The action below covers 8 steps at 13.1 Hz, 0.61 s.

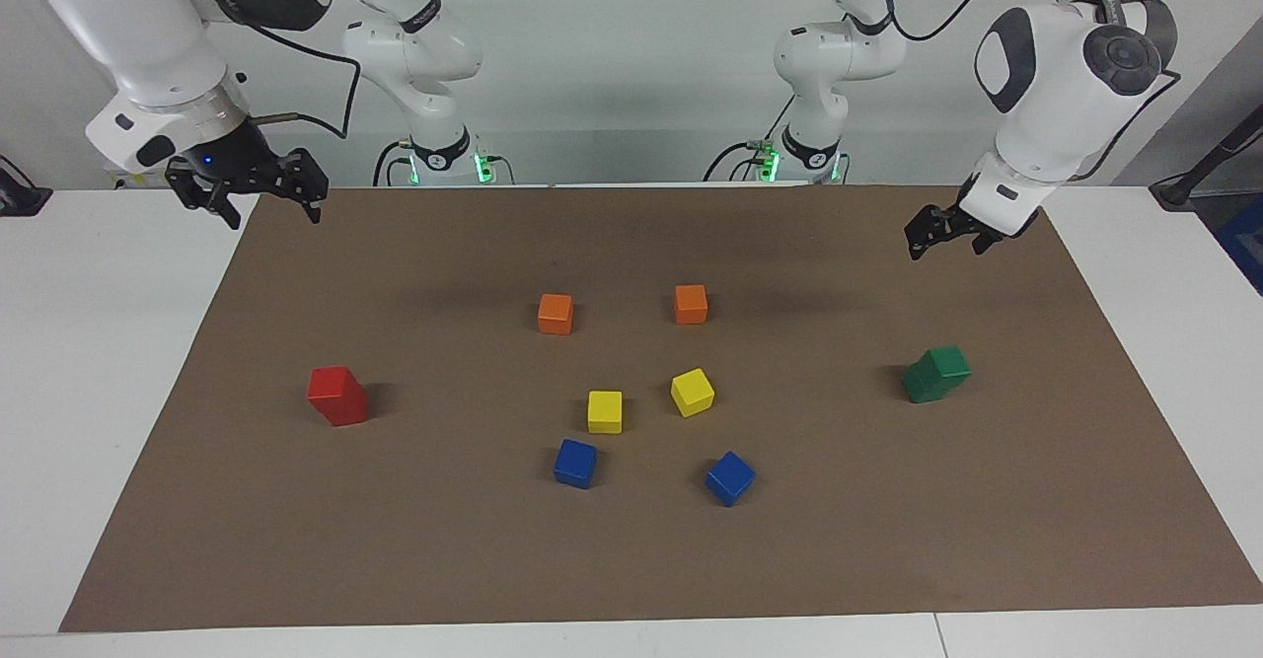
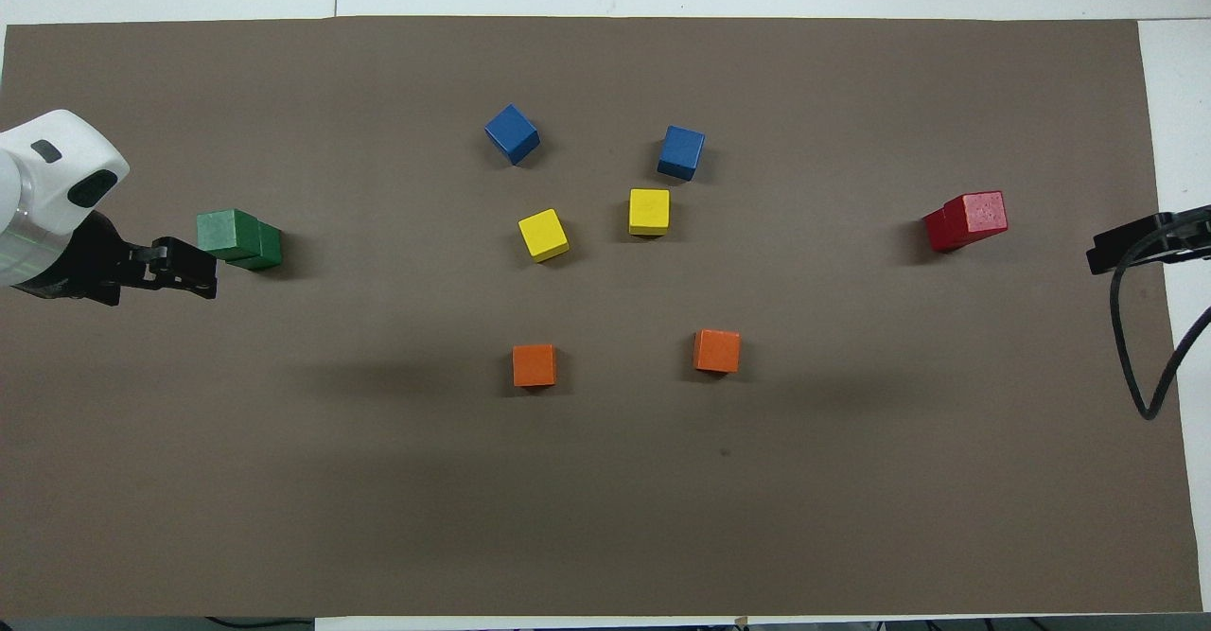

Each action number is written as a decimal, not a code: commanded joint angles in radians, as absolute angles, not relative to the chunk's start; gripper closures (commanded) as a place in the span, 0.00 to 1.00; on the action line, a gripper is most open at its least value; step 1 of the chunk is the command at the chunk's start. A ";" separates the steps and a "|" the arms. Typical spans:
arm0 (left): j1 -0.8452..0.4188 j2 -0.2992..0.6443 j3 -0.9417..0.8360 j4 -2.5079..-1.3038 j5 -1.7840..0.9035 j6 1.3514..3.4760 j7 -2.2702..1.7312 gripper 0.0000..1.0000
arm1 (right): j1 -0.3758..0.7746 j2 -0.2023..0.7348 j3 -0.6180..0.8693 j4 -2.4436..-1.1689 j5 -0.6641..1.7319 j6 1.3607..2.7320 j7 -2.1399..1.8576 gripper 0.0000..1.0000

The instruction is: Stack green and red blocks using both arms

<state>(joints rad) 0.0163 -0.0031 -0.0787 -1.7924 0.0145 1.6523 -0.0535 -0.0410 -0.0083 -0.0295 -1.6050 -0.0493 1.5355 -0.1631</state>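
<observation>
I count two green blocks (image 1: 935,374) stacked, two red blocks (image 1: 337,396) stacked, six other cubes mid-mat; left gripper (image 1: 945,232) spread wide, right gripper (image 1: 249,189) spread wide, both over mat edges.

1. Mat (image 1: 631,559) covers the table (image 1: 89,362).
2. Mid-mat cluster (image 1: 651,392): six single cubes.
3. From the cluster toward the right arm's end: a two-cube stack (image 1: 338,397).
4. Toward the left arm's end: another stack (image 1: 935,374).
</observation>
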 commanded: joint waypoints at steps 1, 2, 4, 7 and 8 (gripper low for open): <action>0.008 -0.021 -0.090 -1.760 0.003 1.605 -0.051 0.00 | -0.041 -0.012 -0.026 -1.600 -0.064 1.545 -0.130 0.00; 0.009 -0.021 -0.097 -1.734 0.003 1.576 -0.051 0.00 | -0.041 -0.011 -0.026 -1.600 -0.064 1.545 -0.129 0.00; 0.012 -0.021 -0.097 -1.724 0.003 1.546 -0.051 0.00 | -0.041 -0.011 -0.026 -1.600 -0.066 1.545 -0.129 0.00; 0.014 -0.017 -0.095 -1.632 0.005 1.491 -0.051 0.00 | -0.040 -0.011 -0.026 -1.600 -0.064 1.545 -0.129 0.00; 0.014 -0.021 -0.094 -1.652 0.005 1.503 -0.049 0.00 | -0.040 -0.011 -0.026 -1.600 -0.064 1.545 -0.129 0.00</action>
